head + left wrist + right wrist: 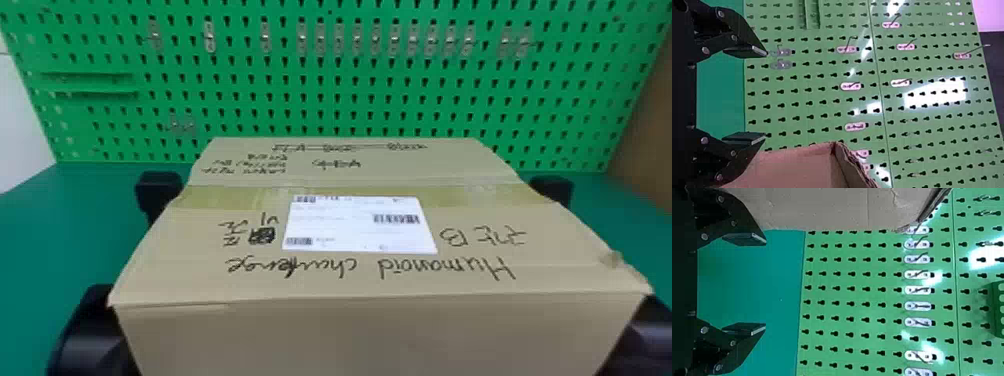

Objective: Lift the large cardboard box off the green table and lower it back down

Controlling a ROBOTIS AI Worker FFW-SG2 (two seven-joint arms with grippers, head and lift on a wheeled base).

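Tan cardboard box (370, 330) sits between the left gripper (765, 95) and the right gripper (765, 284), fingers spread on both; lifting it likely depends on even inward pressure against opposite sides.

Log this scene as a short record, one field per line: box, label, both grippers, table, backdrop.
box: large cardboard box, closed, handwriting and a tape strip on top
label: white label, on the box's top
left gripper: open, at the box's left side
right gripper: open, at the box's right side
table: green table; whether the box touches it, cannot tell
backdrop: green pegboard
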